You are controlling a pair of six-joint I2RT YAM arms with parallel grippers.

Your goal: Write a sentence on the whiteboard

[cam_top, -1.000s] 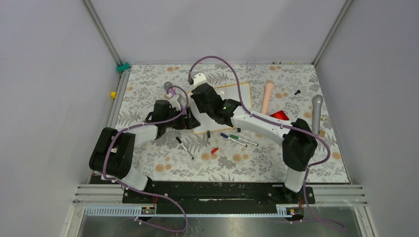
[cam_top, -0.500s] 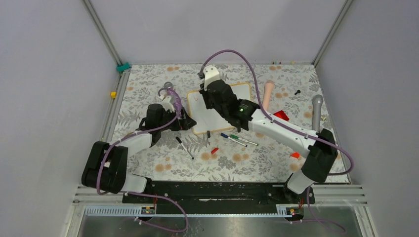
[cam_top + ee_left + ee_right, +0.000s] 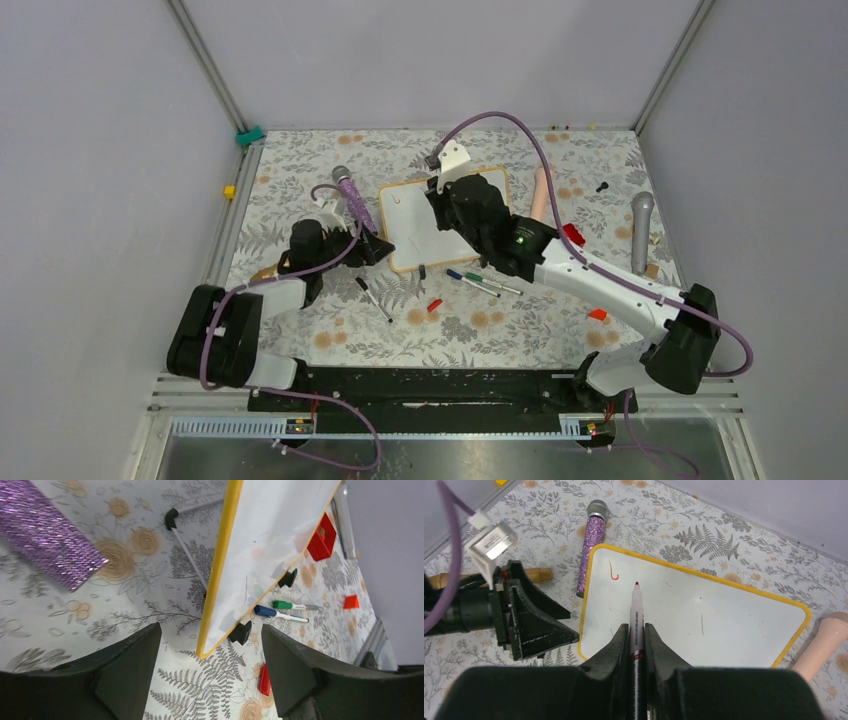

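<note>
The whiteboard [image 3: 408,228] stands propped up on the floral table; it also shows in the right wrist view [image 3: 724,615] and the left wrist view [image 3: 270,540], with a yellow-wood frame and black clip feet. The sentence is only one small red hook stroke [image 3: 613,571] near the board's top left corner. My right gripper [image 3: 636,628] is shut on a red marker [image 3: 636,610], whose tip is over the board just right of the stroke; contact cannot be told. My left gripper [image 3: 210,680] is open, and the board's near left corner sits between its fingers without touching them.
A purple glitter microphone [image 3: 352,196] lies left of the board. A peach cylinder [image 3: 541,195], a red block [image 3: 571,234] and a grey microphone [image 3: 640,230] lie to the right. Blue and green pens [image 3: 478,283], a red cap [image 3: 433,305] and a black pen [image 3: 375,298] lie below the board.
My right gripper has swung right and away from the board's left side with the marker, uncovering the red stroke. My left arm has drawn back slightly to the left, still at the board's edge.
</note>
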